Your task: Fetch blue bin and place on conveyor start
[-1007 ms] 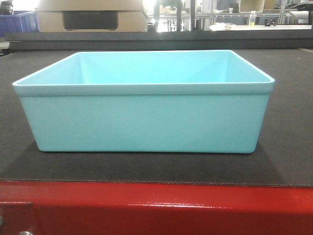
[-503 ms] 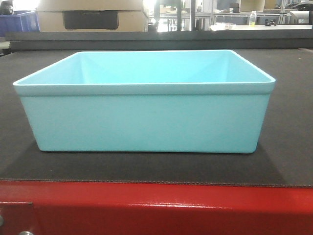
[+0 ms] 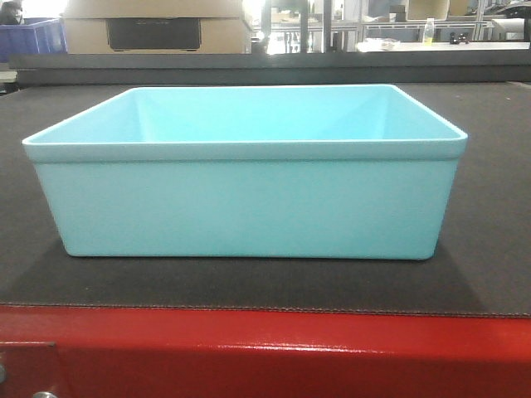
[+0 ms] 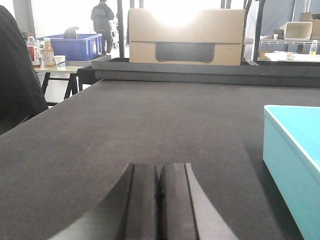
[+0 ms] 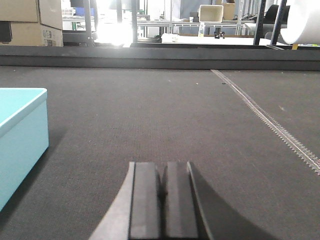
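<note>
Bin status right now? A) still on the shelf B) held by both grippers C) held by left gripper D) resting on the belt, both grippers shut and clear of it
D: the blue bin sits on the dark belt; left gripper and right gripper are closed on nothing beside it.

From my station I see little of the robot: each wrist camera shows two flat, matte black rubber pads on the left gripper and right gripper, with curved dark grey finger backs. Screws or cables I cannot make out.
</note>
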